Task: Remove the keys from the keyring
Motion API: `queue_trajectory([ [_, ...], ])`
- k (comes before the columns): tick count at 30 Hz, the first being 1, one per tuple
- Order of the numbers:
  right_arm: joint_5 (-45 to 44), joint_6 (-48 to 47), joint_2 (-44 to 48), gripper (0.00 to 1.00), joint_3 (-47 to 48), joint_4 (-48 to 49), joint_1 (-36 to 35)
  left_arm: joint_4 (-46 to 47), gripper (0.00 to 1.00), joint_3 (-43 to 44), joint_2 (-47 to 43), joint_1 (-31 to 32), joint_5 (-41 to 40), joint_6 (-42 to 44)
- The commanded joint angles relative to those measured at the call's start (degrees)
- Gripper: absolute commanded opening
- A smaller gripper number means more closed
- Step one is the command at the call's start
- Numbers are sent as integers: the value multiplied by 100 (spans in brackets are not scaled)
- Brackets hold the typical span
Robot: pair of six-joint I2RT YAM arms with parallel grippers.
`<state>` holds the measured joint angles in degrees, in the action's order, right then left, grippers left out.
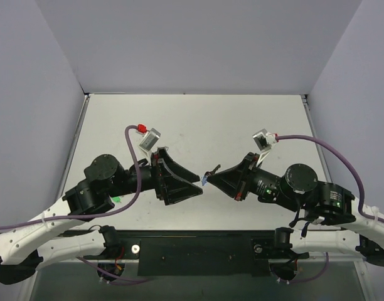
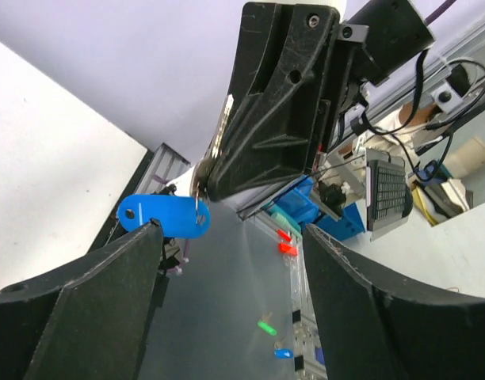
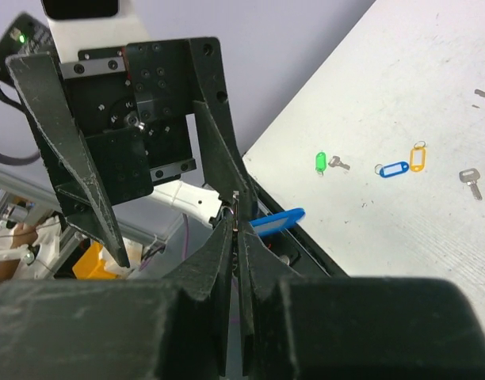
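Note:
My right gripper is shut on a thin silvery keyring held in the air, and a blue plastic tag hangs from it. In the left wrist view the same tag hangs under the right gripper's fingers, just above my left finger. My left gripper is open and empty, facing the right gripper tip to tip over the table's near middle. Loose on the table lie a green tag with a key, a blue tag, a yellow tag and a bare key.
The white table has grey walls on three sides. A second bare key lies farther out. The green tag shows under the left arm in the top view. A black base rail runs along the near edge.

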<state>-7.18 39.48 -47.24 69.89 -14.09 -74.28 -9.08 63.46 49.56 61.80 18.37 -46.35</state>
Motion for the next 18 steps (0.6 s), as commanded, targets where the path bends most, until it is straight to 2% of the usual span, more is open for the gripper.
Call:
queue_trajectory([
  [1, -503, 173, 259, 0, -195, 722, 28, 1609, 82, -632, -551, 7, -544, -401],
  [3, -600, 253, 286, 0, -239, 828, 28, 2347, 82, -993, -710, 7, -703, -542],
  [6, -688, 375, 312, 0, -256, 934, 28, 2717, 82, -1370, -781, 16, -879, -585],
  [11, -750, 446, 339, 0, -335, 1197, 19, 4421, 77, -2065, -527, 95, -870, -981],
  [15, -741, 420, 330, 0, -309, 1215, 28, 4731, 75, -2031, -316, 183, -923, -894],
  [18, -723, 411, 321, 0, -300, 1207, 19, 4565, 74, -1925, -237, 210, -1002, -788],
])
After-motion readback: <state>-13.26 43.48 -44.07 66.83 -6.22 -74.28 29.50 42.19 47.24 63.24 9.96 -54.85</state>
